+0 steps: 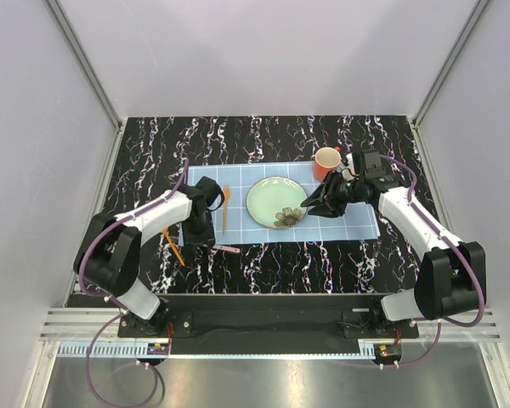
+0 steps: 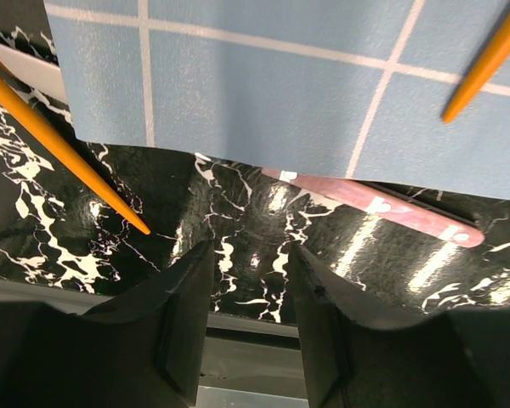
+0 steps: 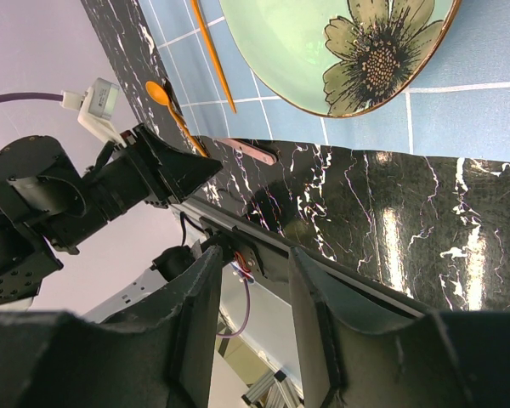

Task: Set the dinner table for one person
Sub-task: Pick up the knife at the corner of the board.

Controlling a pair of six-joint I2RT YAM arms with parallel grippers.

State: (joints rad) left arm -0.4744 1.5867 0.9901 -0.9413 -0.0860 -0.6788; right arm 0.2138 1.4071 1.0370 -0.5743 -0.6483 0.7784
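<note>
Desk (image 1: 153, 153), black marbled: blue placemat (image 1: 361, 225) bearing green flowered plate (image 1: 270, 197); orange mug (image 1: 326, 161) at its far edge. Left end effector (image 2: 246, 255) and right end effector (image 3: 251, 255) both released, empty.

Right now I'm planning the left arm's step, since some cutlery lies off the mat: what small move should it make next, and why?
Probably ease the left gripper forward and a little to the right, over the pink utensil. Its jaws stand open and empty, and that utensil lies on the dinner table at the placemat's near edge, not on it.
</note>
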